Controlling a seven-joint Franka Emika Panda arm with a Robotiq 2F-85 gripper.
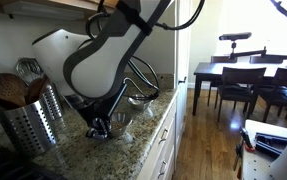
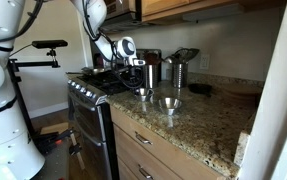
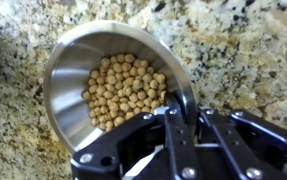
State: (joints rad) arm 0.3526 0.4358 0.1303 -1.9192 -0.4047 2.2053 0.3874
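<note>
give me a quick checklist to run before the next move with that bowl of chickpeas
1. Jaws shut on the rim of the steel bowl: ok, one finger sits just inside the rim.
2. Chickpeas all in the bowl: ok, none lie on the counter in the wrist view.
3. Fill level well below the rim: ok.
4. Bowl sitting flat on the counter: cannot tell.
5. Second bowl apart from the gripped one: ok, a gap shows in an exterior view.
</note>
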